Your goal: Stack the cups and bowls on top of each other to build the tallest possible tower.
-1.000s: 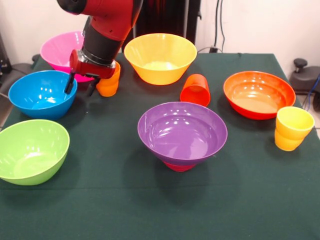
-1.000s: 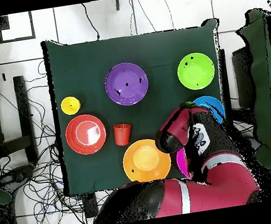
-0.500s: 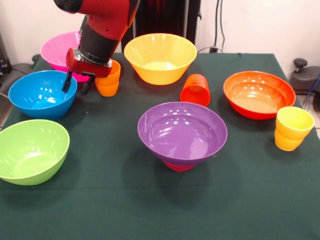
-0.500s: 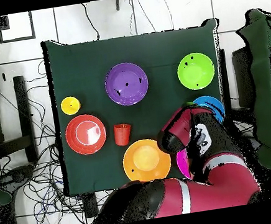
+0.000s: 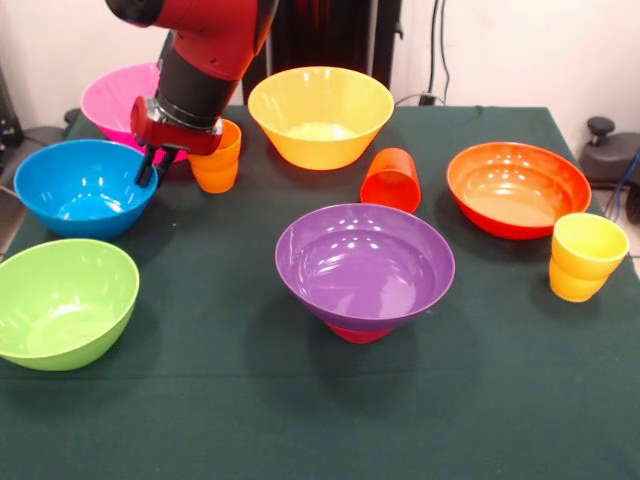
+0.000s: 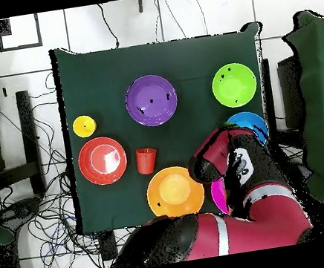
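hand (image 5: 154,170) pinches blue bowl (image 5: 82,188) at its rim | ribbed orange cup (image 5: 216,158) just beside | tabletop (image 5: 250,400) front open

Table (image 5: 250,420), front view, left side from back to front: back-left bowl (image 5: 112,95), left bowl (image 5: 80,190), front-left bowl (image 5: 60,300), with the left cup (image 5: 217,160) just right of the first two. Back centre holds the back-centre bowl (image 5: 320,115); before it and to its right sits the middle cup (image 5: 392,180), and before that the wide centre bowl (image 5: 365,262) sits on the small bowl (image 5: 357,333). Right side: right bowl (image 5: 518,188), with the right cup (image 5: 585,258) just before it at the table's right edge.
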You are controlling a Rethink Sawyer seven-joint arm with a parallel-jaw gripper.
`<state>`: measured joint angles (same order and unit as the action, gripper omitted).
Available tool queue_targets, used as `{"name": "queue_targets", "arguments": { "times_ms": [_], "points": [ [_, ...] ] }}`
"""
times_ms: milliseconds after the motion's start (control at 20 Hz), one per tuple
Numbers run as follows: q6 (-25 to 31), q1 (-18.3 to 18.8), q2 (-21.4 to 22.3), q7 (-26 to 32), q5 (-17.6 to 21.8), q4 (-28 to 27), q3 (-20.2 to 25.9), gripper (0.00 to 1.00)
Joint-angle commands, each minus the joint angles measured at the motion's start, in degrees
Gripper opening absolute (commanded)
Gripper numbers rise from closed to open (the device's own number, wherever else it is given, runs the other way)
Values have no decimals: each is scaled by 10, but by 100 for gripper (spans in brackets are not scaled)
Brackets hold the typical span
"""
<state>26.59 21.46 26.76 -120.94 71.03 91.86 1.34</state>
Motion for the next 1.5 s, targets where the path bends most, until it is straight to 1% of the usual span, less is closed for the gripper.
{"name": "queue_targets", "arguments": {
  "times_ms": [50, 200, 300, 350, 500, 600, 800, 950, 1100, 1250, 1500],
  "points": [
    [18, 5, -8, 163, 12, -28, 44, 0],
    [17, 1, -9, 159, 18, -31, 40, 0],
    [20, -1, -1, 166, 17, -30, 40, 0],
    [17, -4, 3, 161, 19, -30, 38, 0],
    [5, -18, 27, 147, 28, -20, 28, 0],
    [-9, -16, 58, 150, 23, 0, 28, 0],
    [3, -6, 113, 192, -11, 41, 37, 0],
    [22, 13, 165, 240, -53, 84, 57, 0],
    [40, 26, 207, 275, -86, 116, 73, 0],
    [57, 28, 237, 292, -110, 135, 82, 0],
    [68, 43, 259, 318, -139, 154, 99, 0]
  ]
}}
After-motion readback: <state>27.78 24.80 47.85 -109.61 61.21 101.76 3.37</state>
